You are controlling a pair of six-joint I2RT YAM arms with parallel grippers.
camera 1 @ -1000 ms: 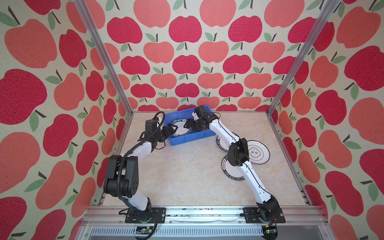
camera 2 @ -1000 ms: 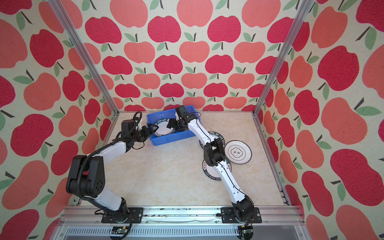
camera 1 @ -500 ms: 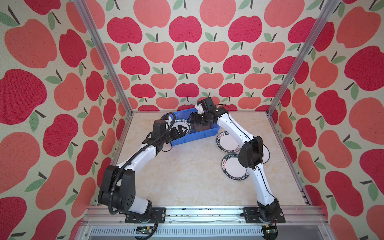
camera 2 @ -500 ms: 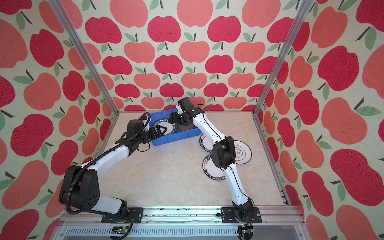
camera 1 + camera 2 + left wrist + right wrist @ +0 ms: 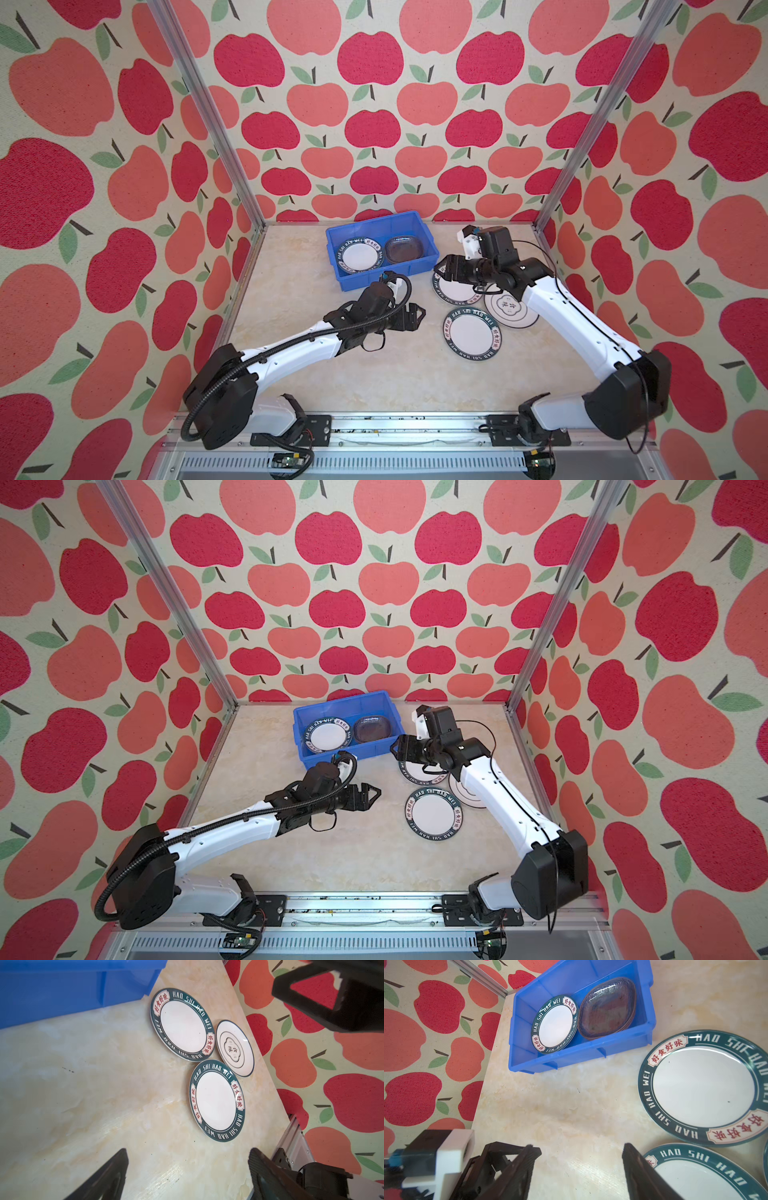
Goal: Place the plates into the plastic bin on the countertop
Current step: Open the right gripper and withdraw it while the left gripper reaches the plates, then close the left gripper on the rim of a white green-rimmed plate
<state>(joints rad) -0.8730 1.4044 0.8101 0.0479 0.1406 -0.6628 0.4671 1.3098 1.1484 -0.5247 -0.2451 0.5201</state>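
Note:
The blue plastic bin (image 5: 386,280) (image 5: 353,759) (image 5: 571,1057) stands at the back of the countertop (image 5: 332,374). It holds a green-rimmed plate (image 5: 359,256) (image 5: 554,1024) and a stack of brown glass plates (image 5: 404,249) (image 5: 607,1007). Right of the bin, two green-rimmed plates (image 5: 453,291) (image 5: 473,332) (image 5: 182,1024) (image 5: 217,1100) and an emblem plate (image 5: 509,307) (image 5: 234,1047) lie on the countertop. My left gripper (image 5: 419,318) (image 5: 374,798) (image 5: 188,1167) is open and empty, left of the near plate. My right gripper (image 5: 441,270) (image 5: 395,749) (image 5: 577,1159) is open and empty over the far plate's left edge.
Apple-patterned walls with aluminium posts (image 5: 582,137) close in three sides of the countertop. An aluminium rail (image 5: 374,424) with both arm bases runs along the front. In the top view my right arm (image 5: 490,791) covers part of the emblem plate (image 5: 459,791).
Both grippers have left the bin. The left one drew back and right to beside the near plate. The right one drew back right, to above the far plate.

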